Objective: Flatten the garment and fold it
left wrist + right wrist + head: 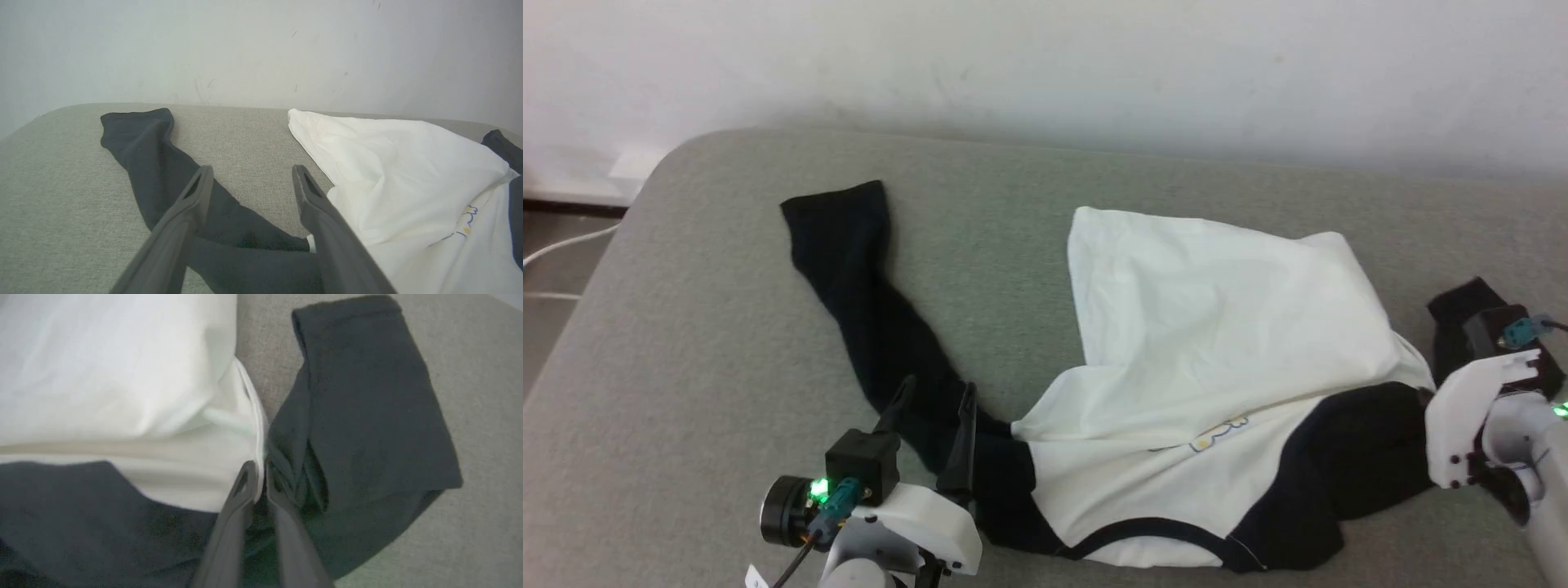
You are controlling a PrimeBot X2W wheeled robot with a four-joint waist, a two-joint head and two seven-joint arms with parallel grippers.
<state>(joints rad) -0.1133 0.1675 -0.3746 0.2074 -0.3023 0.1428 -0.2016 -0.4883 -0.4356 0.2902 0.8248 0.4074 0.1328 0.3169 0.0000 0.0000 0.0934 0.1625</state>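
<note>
Spread long-ways, left to right, on the grey cushion: the shirt, neck trim nearest the robot, one black sleeve pointing far left. Left gripper wide open over that sleeve. Right gripper starting to open at the shirt's white edge.

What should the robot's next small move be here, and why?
Probably close the left gripper on the black sleeve: its jaws stand open over it, while the right gripper is starting to open at the garment at the other side. Once both ends are held, the folded-over body could be stretched flat.
</note>
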